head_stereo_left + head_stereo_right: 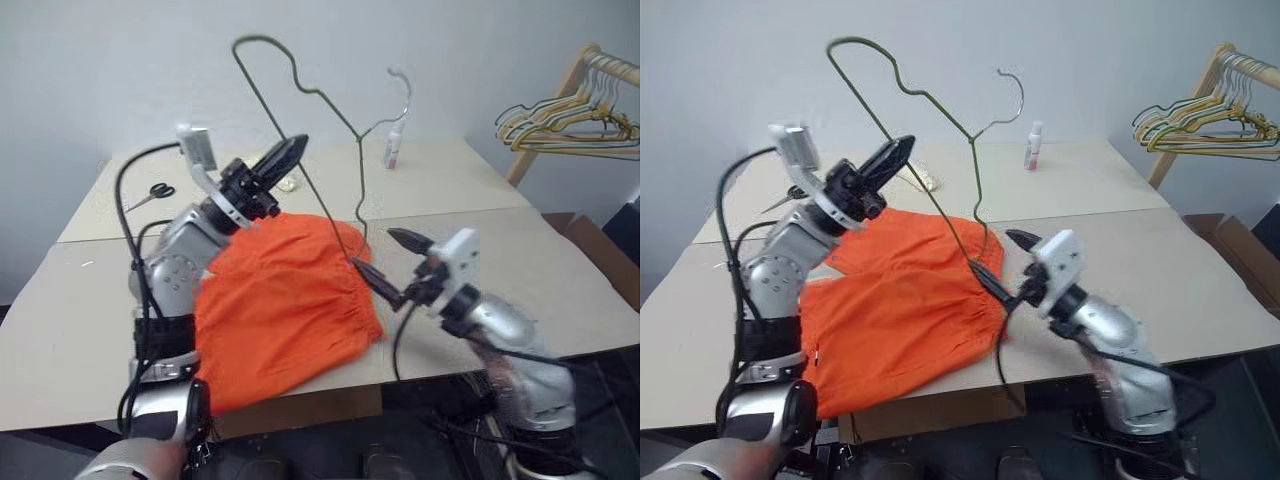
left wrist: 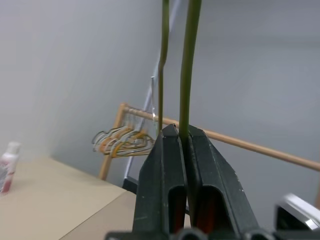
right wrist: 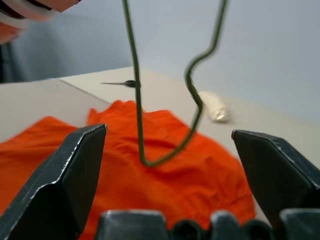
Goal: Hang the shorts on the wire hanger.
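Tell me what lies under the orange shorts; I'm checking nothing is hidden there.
The shorts lie spread on the tan table, one edge drooping over its front. Only tabletop shows around them; whatever might sit beneath the fabric is covered and cannot be seen.

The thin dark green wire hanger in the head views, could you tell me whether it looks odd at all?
No. The thin dark green wire hanger has its normal shape, its shoulders notched. The left gripper holds it tilted above the bright orange fabric shorts.
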Controlling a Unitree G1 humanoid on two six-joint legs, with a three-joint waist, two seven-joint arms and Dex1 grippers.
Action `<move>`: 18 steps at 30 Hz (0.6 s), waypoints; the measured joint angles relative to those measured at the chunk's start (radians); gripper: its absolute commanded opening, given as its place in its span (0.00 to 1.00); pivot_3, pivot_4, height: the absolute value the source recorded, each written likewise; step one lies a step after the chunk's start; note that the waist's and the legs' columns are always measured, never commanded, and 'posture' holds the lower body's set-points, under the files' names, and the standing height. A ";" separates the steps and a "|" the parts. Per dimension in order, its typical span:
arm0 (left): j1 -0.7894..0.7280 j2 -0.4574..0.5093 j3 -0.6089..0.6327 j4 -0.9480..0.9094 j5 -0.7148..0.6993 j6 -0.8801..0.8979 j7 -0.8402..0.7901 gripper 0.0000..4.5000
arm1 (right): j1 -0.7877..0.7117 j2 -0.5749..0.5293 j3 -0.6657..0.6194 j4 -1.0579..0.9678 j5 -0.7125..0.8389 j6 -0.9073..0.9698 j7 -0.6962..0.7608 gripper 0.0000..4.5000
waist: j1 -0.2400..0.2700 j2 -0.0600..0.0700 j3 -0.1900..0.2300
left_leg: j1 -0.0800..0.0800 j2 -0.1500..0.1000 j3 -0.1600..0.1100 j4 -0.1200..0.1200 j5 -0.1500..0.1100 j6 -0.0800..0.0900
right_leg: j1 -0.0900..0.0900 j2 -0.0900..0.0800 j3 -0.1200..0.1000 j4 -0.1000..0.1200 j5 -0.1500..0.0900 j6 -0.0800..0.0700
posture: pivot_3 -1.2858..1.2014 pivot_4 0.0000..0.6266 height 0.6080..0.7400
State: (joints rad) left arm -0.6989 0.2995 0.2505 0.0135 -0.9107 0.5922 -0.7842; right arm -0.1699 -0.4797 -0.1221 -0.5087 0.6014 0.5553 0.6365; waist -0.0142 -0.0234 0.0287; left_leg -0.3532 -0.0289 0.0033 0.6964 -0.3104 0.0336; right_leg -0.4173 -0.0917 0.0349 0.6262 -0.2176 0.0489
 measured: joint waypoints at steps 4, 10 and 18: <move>-0.001 0.055 0.046 0.026 -0.080 0.012 -0.156 0.00 | -0.055 -0.173 -0.116 0.072 0.361 0.260 0.142 0.99 | -0.006 0.000 0.000 | 0.001 0.002 0.001 0.001 -0.001 0.002 | 0.001 0.002 0.000 0.000 0.000 0.000 | 0.51 0.00 1.00; -0.002 0.096 0.108 0.026 -0.243 0.069 -0.369 0.00 | -0.193 -0.281 -0.036 0.259 0.485 0.450 0.346 0.99 | -0.013 0.000 0.000 | 0.004 0.005 0.001 0.002 -0.001 0.003 | 0.007 0.003 -0.001 -0.002 0.000 0.000 | 0.51 0.00 1.00; -0.003 0.094 0.097 0.029 -0.255 0.070 -0.410 0.00 | -0.334 -0.251 0.113 0.340 0.385 0.447 0.432 0.99 | -0.004 0.000 0.000 | 0.006 0.005 0.000 0.005 -0.002 0.004 | 0.010 0.001 -0.002 -0.002 0.000 0.001 | 0.51 0.00 1.00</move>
State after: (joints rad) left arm -0.7014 0.3934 0.3470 0.0425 -1.1654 0.6619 -1.1943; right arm -0.5043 -0.7308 -0.0087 -0.1687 0.9867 1.0022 1.0690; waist -0.0177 -0.0237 0.0288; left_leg -0.3477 -0.0235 0.0037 0.7016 -0.3127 0.0376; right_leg -0.4072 -0.0909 0.0333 0.6238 -0.2171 0.0503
